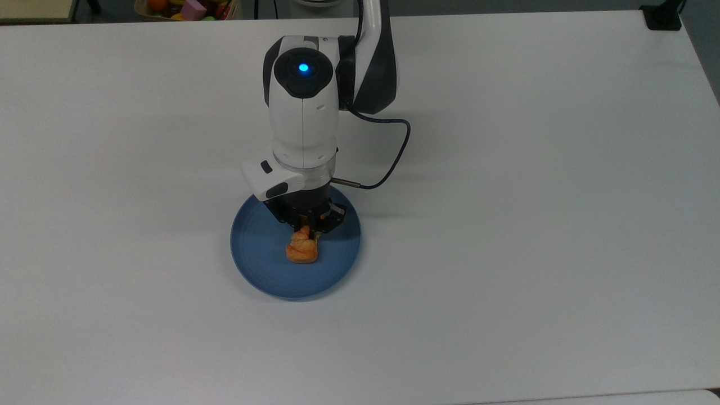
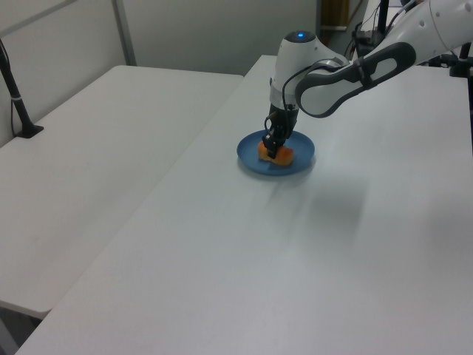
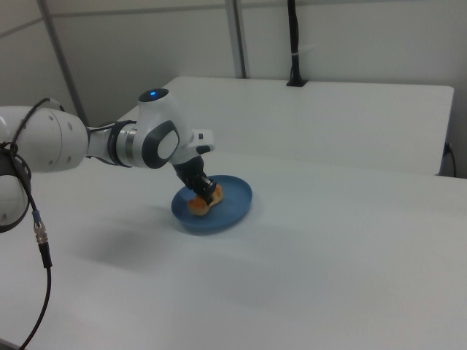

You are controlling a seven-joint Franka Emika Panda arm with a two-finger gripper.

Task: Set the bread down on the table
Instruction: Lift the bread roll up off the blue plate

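The gripper (image 1: 306,228) reaches straight down over the round blue plate (image 1: 256,253), its black fingers pinched together on the middle of the bread (image 1: 302,249), which looks squeezed and bunched up between them (the near end, toward the top view's bottom, pokes out free). The bread sits inside the plate near its middle, and in the left view the bread (image 2: 275,154) shows as an orange lump under the gripper (image 2: 273,149). The plate rests on the white table (image 1: 506,225), with the arm's black cable (image 1: 394,152) looping just beyond the plate's far rim.
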